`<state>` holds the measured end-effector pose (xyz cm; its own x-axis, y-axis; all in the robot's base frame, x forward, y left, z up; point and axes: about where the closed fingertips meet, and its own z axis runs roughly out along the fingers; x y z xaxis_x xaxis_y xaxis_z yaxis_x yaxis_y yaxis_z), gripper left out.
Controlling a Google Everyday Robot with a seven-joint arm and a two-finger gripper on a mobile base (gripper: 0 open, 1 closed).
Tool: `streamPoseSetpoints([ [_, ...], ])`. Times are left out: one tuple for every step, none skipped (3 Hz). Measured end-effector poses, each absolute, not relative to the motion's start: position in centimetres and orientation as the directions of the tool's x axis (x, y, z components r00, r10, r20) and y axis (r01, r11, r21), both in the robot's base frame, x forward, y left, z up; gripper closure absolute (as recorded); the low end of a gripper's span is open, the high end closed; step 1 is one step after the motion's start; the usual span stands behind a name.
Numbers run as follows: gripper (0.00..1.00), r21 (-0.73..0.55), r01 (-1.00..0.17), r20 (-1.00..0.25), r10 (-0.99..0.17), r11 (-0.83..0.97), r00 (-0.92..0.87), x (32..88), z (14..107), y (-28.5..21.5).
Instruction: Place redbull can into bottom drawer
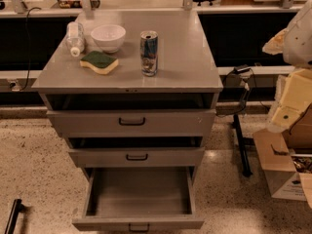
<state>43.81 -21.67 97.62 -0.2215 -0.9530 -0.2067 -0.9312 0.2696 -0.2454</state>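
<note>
The redbull can (149, 53) stands upright on the grey cabinet's top (185, 57), right of centre. The bottom drawer (139, 194) is pulled wide open, and what shows of its tray is bare. Its small dark handle (139, 226) is at the frame's lower edge. My gripper (291, 101) is among the pale arm parts at the right edge, well right of the cabinet and apart from the can. It holds nothing that I can see.
On the cabinet top left of the can are a white bowl (108, 37), a clear plastic bottle (75, 38) lying down and a green-and-yellow sponge (99, 61). The two upper drawers (131, 122) are slightly open. A cardboard box (282, 172) and a dark stand (241, 140) are on the floor at right.
</note>
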Motion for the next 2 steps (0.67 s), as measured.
streamPoseSetpoints([
  [0.0, -0.249, -0.93, -0.208, -0.953, 0.269, -0.22, 43.9, 97.7, -21.6],
  [0.0, -0.322, -0.916, -0.258, -0.953, 0.238, -0.157, 46.7, 99.7, -19.7],
])
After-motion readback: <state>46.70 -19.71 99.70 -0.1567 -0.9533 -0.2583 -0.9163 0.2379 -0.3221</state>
